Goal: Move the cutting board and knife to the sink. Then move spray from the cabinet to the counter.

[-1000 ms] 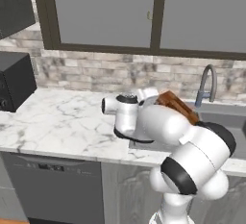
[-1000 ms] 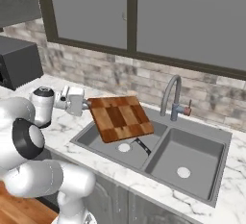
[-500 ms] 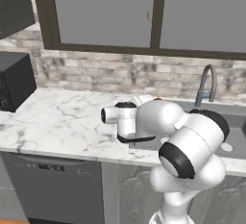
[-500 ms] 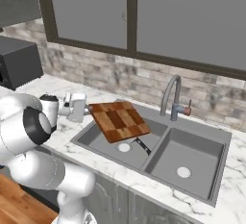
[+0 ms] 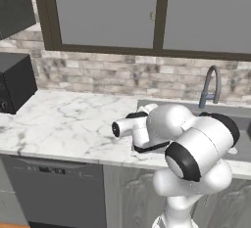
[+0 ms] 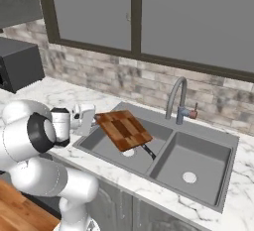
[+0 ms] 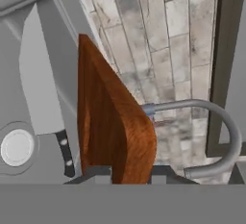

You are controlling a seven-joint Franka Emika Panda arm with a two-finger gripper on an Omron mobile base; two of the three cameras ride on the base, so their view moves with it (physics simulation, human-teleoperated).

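Observation:
The checkered wooden cutting board (image 6: 124,129) hangs tilted over the left basin of the sink (image 6: 214,135). My gripper (image 6: 97,119) is shut on its left edge. In the hand view the cutting board (image 7: 115,122) stands edge-on between the two fingertips (image 7: 98,173) of my gripper (image 7: 129,175). The knife (image 7: 42,95) lies on the basin floor beside the drain, and its black handle (image 6: 148,151) pokes out from under the board. The marble counter (image 5: 68,119) runs to the left of the sink. The spray is out of view.
A curved faucet (image 6: 177,101) rises behind the sink, close to the board's far edge. A black microwave (image 5: 14,82) stands at the counter's left end. A grey-paned window sits above the brick backsplash. The right basin (image 6: 191,163) holds nothing.
The arm has folded lower and carried the cutting board down towards the left basin, steeper than before. The knife has stayed in the sink.

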